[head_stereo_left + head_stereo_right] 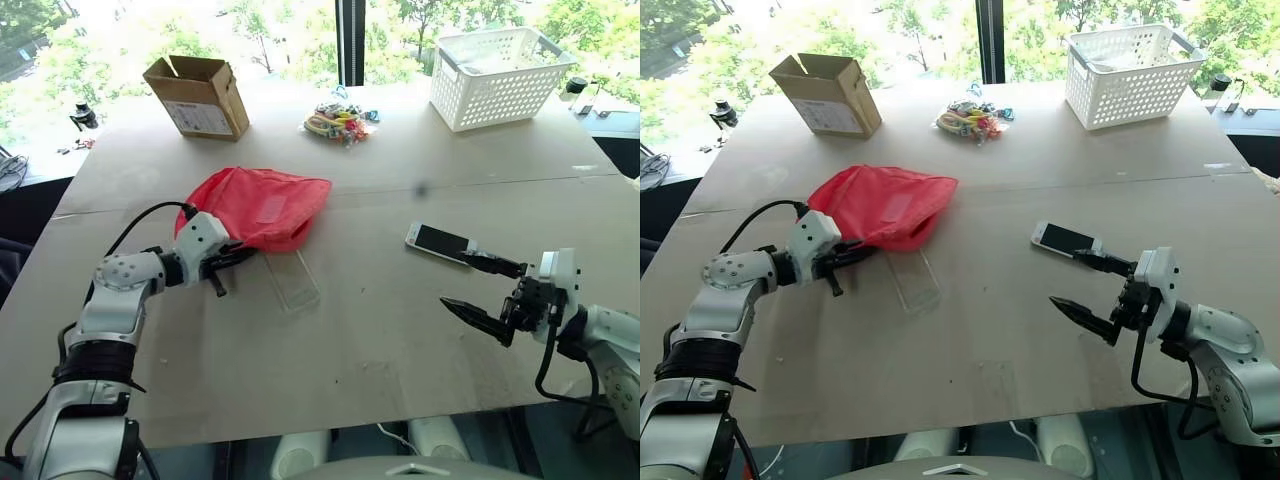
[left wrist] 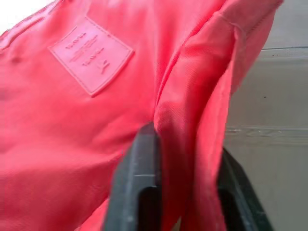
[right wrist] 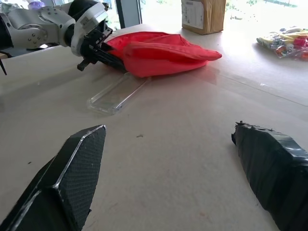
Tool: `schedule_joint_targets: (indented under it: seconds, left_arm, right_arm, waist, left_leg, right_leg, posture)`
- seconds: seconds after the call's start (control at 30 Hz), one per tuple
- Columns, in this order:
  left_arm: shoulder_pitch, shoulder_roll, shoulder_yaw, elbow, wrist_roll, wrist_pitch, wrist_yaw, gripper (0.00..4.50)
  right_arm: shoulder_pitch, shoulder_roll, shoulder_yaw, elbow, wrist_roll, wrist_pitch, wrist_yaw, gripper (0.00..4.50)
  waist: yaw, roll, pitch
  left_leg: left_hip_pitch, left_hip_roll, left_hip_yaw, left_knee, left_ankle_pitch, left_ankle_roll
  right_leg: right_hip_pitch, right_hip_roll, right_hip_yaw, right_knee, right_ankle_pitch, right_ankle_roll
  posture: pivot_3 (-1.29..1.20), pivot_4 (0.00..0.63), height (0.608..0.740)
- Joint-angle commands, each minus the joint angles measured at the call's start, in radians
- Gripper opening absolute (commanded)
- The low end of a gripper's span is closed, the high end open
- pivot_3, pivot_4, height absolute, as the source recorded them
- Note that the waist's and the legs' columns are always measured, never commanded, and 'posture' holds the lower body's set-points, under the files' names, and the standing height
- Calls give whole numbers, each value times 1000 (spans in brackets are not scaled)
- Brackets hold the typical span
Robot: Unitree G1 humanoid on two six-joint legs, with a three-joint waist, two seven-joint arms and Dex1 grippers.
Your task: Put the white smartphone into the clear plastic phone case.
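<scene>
The white smartphone (image 1: 441, 242) lies flat, screen up, on the bench (image 1: 400, 340), just beyond your right end effector (image 1: 483, 290), whose fingers stand wide apart and empty. Judged rigid, smooth and of modest weight, it offers little height to pinch; take it across its long edges, not the glass face, and expect it to slide before it lifts.

The clear plastic phone case (image 1: 289, 279) lies flat near the bench centre, its far end just under the lip of the red fabric bag (image 1: 262, 205). It looks thin, light and flexible, so it will likely skate or bow under pressure; you should hold one rim.

Your left end effector (image 1: 231, 262) is clamped on a fold of the bag, not on the case.
</scene>
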Motion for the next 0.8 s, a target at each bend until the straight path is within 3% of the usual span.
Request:
schedule_joint_targets:
  seconds: [0.03, 0.23, 0.4, 0.5, 0.67, 0.73, 0.8]
  left_arm:
    - [-66, 9, 37, 84, 58, -56, 139, 42]
    - [-256, 19, 72, 332, 126, -106, 398, 42]
    - [-356, 40, 14, 531, 219, -162, 493, 42]
    - [-410, 45, 1, 628, 255, -175, 567, 1175]
    - [-461, 26, 29, 676, 229, -276, 586, 3575]
    - [-460, -1, 50, 643, 159, -326, 444, 4436]
    - [-418, -31, 51, 558, 60, -339, 199, 4436]
  right_arm:
    - [-35, 11, -1, -45, 17, -5, -13, 4500]
    - [-119, 40, 20, -36, 31, 11, -35, 4500]
    - [-166, 56, 36, -39, 39, 26, -43, 4500]
    - [-184, 57, 42, -51, 41, 35, -49, 4500]
    - [-190, 51, 35, -70, 48, 53, -62, 4500]
    - [-172, 40, 32, -80, 44, 60, -60, 4500]
    - [-148, 22, 31, -95, 45, 74, -52, 4500]
  waist:
    - [0, 0, 0]
    - [0, -2, 1]
    - [0, -4, 2]
    - [0, -5, 3]
    - [3, -8, 4]
    - [5, -8, 4]
    - [6, -8, 4]
  left_leg:
    - [0, 0, 0, 0, 0, 0]
    - [0, -1, -1, 0, 0, 0]
    - [-1, -3, -1, 0, 0, 0]
    - [-2, -3, -1, 0, 0, 0]
    - [-2, -3, -2, 1, 0, 0]
    - [-2, -3, -3, 1, 0, 0]
    - [-2, -4, -2, 1, 0, 0]
  right_leg:
    - [0, 0, 0, 0, 0, 0]
    - [0, 1, 0, 1, 0, 0]
    - [-1, 0, -1, 1, 0, 0]
    - [-1, 0, -2, 0, 0, 0]
    - [-1, 0, -3, 2, 0, 0]
    - [-1, 0, -3, 2, 0, 0]
    - [-1, -2, -3, 2, 0, 0]
  posture:
    - [0, 150, 740]
    - [0, 150, 740]
    - [0, 150, 740]
    - [0, 150, 740]
    - [0, 150, 740]
    - [0, 150, 740]
    - [0, 150, 740]
